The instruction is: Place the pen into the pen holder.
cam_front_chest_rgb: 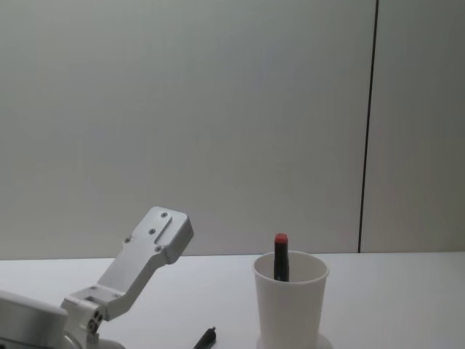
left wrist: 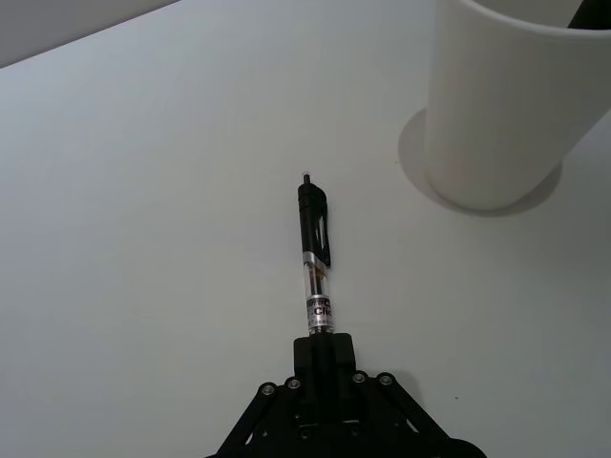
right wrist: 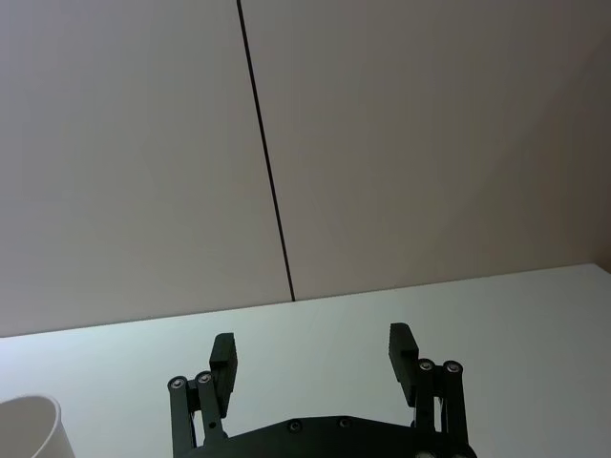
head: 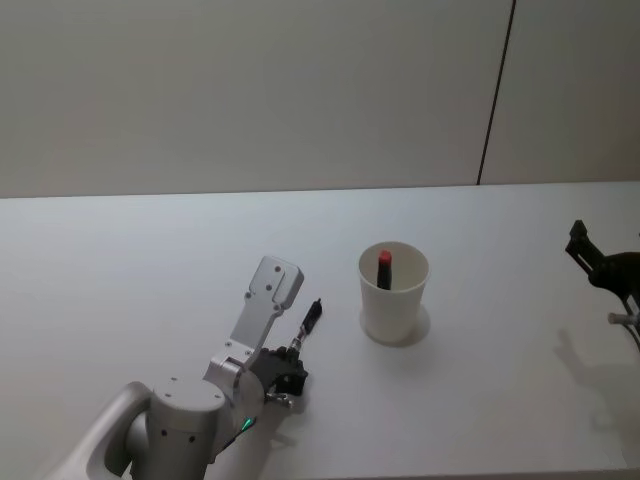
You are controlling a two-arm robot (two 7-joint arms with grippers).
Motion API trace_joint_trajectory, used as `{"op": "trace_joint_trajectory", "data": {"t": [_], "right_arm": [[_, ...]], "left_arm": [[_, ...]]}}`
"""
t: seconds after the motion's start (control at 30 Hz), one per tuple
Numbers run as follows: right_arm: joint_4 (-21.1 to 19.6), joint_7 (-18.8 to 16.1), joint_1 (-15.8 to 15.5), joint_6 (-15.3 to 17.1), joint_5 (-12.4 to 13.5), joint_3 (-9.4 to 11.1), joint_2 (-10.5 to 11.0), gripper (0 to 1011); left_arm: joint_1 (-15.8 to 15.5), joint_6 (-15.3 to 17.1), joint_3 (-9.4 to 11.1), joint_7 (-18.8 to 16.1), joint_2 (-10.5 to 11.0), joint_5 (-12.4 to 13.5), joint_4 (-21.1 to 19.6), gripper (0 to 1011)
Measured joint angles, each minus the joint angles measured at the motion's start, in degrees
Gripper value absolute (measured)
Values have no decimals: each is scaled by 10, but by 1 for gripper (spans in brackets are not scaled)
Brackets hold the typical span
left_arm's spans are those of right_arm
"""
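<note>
Over the white counter (head: 120, 260), the left gripper (left wrist: 323, 343) is pinching the pen (left wrist: 317, 253) by one end and, in my judgement, needing height above the cup (left wrist: 496, 114) rim before tilting, while the right gripper (right wrist: 315, 348) is hanging spread.

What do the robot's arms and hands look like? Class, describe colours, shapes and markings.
The left arm has rounded silver-grey joints, a boxy white link with small screws, and a green light by the wrist. The left hand and right hand are black, with linkage fingers and silver screws.
</note>
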State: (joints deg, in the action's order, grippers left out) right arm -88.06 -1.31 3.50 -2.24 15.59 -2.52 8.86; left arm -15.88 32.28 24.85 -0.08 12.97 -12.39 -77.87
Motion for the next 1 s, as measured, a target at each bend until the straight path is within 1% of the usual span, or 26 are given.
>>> {"op": "trace_joint_trajectory", "data": {"t": [0.3, 0.43, 0.7, 0.8, 0.83, 0.9, 1.0], "right_arm": [[0, 0, 0, 0, 0, 0, 0, 1002], [0, 0, 0, 0, 0, 0, 0, 1002], [0, 0, 0, 0, 0, 0, 0, 1002], [0, 0, 0, 0, 0, 0, 0, 1002], [0, 0, 0, 0, 0, 0, 0, 1002], [0, 0, 0, 0, 0, 0, 0, 1002], [0, 0, 0, 0, 0, 0, 0, 1002]], "left_arm": [[3, 0, -2, -1, 0, 3, -2, 131], [7, 0, -4, -12, 2, 9, -12, 131], [16, -6, -8, -38, 8, 23, -47, 131], [20, -14, -10, -54, 11, 32, -66, 131], [20, -14, -10, -54, 11, 32, -66, 131], [24, -23, -12, -66, 13, 41, -80, 131], [26, -30, -13, -74, 14, 48, -90, 131]]}}
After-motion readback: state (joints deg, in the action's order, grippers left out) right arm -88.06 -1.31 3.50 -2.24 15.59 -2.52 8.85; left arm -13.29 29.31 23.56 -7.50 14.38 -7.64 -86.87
